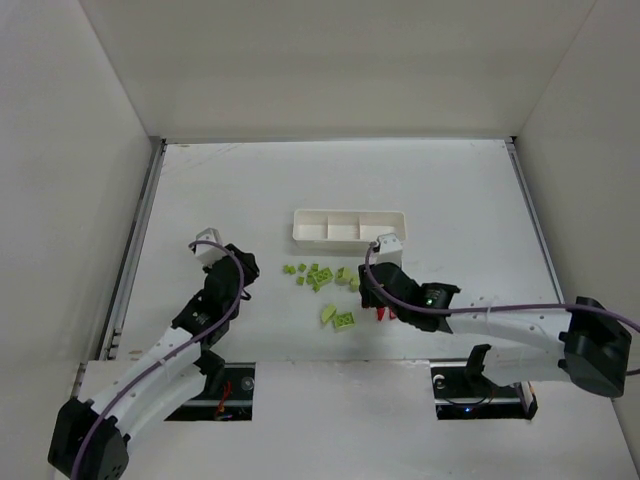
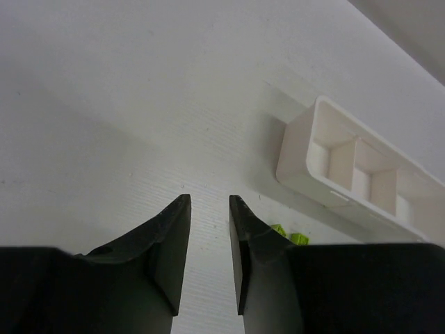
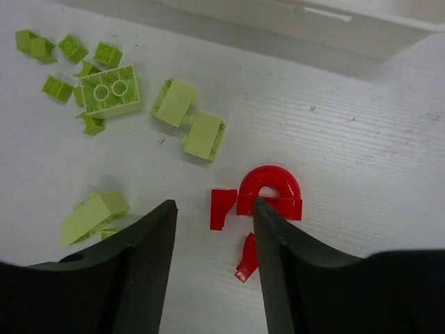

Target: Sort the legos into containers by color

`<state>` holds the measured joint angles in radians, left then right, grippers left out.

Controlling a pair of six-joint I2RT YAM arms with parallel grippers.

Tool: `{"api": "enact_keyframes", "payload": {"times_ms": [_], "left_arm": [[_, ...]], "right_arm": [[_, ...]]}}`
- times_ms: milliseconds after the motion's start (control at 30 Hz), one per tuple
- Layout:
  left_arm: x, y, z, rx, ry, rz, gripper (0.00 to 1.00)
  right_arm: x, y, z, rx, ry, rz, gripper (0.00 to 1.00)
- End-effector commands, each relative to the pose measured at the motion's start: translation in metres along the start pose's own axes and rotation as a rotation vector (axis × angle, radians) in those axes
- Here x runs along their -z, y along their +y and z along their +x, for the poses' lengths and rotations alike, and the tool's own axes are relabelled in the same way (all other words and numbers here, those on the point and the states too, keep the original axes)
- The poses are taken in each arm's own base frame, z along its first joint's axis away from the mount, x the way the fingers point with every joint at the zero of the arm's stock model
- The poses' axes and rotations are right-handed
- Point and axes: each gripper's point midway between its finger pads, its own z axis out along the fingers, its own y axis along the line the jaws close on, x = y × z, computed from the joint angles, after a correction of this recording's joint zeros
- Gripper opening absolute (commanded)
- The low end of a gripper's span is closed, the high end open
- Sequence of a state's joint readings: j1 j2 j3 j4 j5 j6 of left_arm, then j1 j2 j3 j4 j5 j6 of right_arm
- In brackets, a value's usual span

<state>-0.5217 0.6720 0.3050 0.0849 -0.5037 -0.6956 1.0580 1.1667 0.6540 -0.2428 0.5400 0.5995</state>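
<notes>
Left gripper (image 2: 208, 202) is seen well to the left of the tray (image 1: 348, 211), on its near side. Its fingers are narrowly parted, nothing is pinched, and only table is seen between them, so no brick is being handled there. No brick is seen in the tray's three compartments in the top view or the left wrist view, so nothing is judged sorted yet. Green legos (image 1: 318, 277) are scattered loose on the table just in front of the tray's near wall, below its middle. A second small green clump (image 1: 337, 318) is found further out from the tray on the same side. Red pieces (image 1: 383, 315) are located in front of the tray's right end, well apart from it. In the right wrist view they are resolved as an arch (image 3: 269, 189), a small block (image 3: 222, 207) just beside it, and a sliver (image 3: 245, 261). Right gripper (image 3: 214, 205) is held over these reds, jaws spread about halfway, nothing between them. The step in hand is judged to be the approach for a first red pick; every green and red piece is left to be moved, with colours kept in separate compartments
</notes>
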Motion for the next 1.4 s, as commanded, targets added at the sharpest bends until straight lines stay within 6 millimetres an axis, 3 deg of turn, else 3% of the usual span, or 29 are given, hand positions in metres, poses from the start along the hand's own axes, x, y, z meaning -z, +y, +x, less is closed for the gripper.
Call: {"api": "enact_keyframes", "payload": {"times_ms": [0,133,267,400,600,700,767,933,1033,1167,1233,1367], "left_arm": [[-0.004,-0.014,-0.004,-0.003,-0.035,0.07,0.26],[-0.007,-0.029,0.01,-0.031,-0.013,0.124,0.45],[-0.004,-0.043,0.029,-0.1,0.037,0.168,0.48],[0.002,-0.058,0.035,-0.132,0.03,0.216,0.48],[0.008,-0.076,0.048,-0.194,0.051,0.274,0.47],[0.008,-0.082,0.054,-0.216,0.062,0.29,0.47],[0.009,-0.087,0.059,-0.23,0.075,0.305,0.47],[0.013,-0.098,0.065,-0.258,0.079,0.339,0.47],[0.016,-0.103,0.07,-0.27,0.089,0.361,0.47],[0.02,-0.108,0.071,-0.286,0.083,0.38,0.47],[0.018,-0.107,0.072,-0.293,0.082,0.376,0.47],[0.021,-0.109,0.073,-0.303,0.084,0.392,0.47]], "right_arm": [[-0.012,0.021,-0.014,0.006,-0.031,-0.059,0.57],[-0.032,0.038,-0.006,0.024,0.003,-0.085,0.59],[-0.056,0.035,-0.006,0.049,0.016,-0.049,0.59],[-0.076,0.033,-0.004,0.042,0.021,-0.025,0.57],[-0.091,0.02,-0.009,0.045,0.017,0.024,0.43],[-0.092,0.015,-0.009,0.037,0.026,0.034,0.23],[-0.085,0.013,-0.014,0.03,0.014,0.034,0.19],[-0.053,0.015,-0.05,-0.024,-0.072,-0.017,0.19],[-0.05,0.014,-0.082,-0.053,-0.131,-0.038,0.19],[-0.066,0.012,-0.124,-0.065,-0.195,-0.029,0.19],[-0.084,0.012,-0.139,-0.066,-0.203,-0.03,0.19],[-0.117,0.009,-0.149,-0.063,-0.186,-0.003,0.19]]}}
